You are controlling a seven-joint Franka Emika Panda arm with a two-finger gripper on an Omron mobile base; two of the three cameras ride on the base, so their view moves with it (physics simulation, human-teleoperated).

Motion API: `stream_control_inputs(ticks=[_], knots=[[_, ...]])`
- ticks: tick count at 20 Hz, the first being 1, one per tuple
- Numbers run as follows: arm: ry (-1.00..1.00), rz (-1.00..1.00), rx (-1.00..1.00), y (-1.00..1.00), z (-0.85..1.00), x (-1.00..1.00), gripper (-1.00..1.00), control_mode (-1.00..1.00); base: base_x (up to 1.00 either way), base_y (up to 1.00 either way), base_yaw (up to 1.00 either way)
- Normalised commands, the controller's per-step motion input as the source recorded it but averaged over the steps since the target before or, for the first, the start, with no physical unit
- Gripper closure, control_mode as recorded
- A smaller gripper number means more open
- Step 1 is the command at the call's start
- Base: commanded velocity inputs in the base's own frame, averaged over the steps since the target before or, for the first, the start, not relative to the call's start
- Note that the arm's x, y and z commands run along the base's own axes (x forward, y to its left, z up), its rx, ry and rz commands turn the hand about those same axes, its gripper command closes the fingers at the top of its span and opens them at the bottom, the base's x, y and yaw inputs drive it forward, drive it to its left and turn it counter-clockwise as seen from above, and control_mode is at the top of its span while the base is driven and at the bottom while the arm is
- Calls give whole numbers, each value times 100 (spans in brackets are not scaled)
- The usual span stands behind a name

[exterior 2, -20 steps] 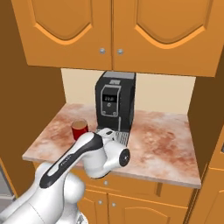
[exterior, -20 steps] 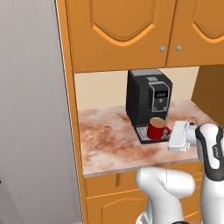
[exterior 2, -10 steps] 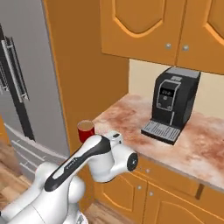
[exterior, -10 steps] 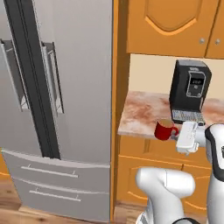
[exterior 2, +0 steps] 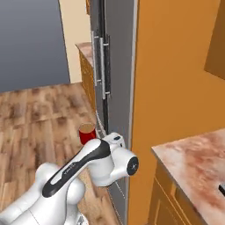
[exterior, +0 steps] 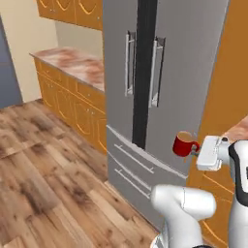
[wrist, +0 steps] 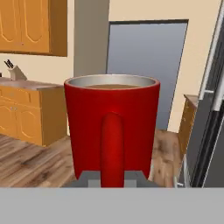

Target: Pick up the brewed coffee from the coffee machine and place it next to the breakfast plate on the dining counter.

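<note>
Swinging away from the coffee machine since half a second ago, with both base views now facing a steel refrigerator (exterior: 145, 82) and wooden floor (exterior: 43, 160) where the machine and its counter stood before. Carrying the brewed coffee (exterior: 184, 144) along in the gripper (exterior: 196, 151), clear of any surface, level with the fridge's lower drawers in the left base view and just in front of the fridge's bottom corner in the right base view (exterior 2: 87, 133).

Counting one mug, one refrigerator with two long vertical door handles (exterior: 130, 63) and two drawer pulls lower down, and one knife block (wrist: 16, 72) sitting on a far counter in the hand view. Also seeing a run of orange base cabinets under a marbled counter top (exterior: 72, 60) along the left wall, and a second patch of marbled top (exterior 2: 197, 156) close on the right in the right base view.

Looking at the mug (wrist: 112, 127) from the hand view: glossy red, upright, handle turned straight toward the camera, pale rim, brown liquid reaching near the brim. Clamping it at the handle side, fingers closed on the mug's handle, with grey finger pads (wrist: 89, 177) peeking out either side of the handle.
</note>
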Motion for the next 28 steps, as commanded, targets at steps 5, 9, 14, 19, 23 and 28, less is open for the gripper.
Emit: stream_control_inputs(ticks=[5, 9, 14, 19, 23, 28], knots=[[0, 0, 0, 0, 0, 0, 100, 100, 5, 1, 92], [0, 0, 0, 0, 0, 0, 100, 100, 0, 0, 94], [0, 0, 0, 0, 0, 0, 100, 100, 7, 1, 91], [0, 0, 0, 0, 0, 0, 100, 100, 23, 9, 84], [0, 0, 0, 0, 0, 0, 100, 100, 37, 12, 79], [0, 0, 0, 0, 0, 0, 100, 100, 34, 20, 77]])
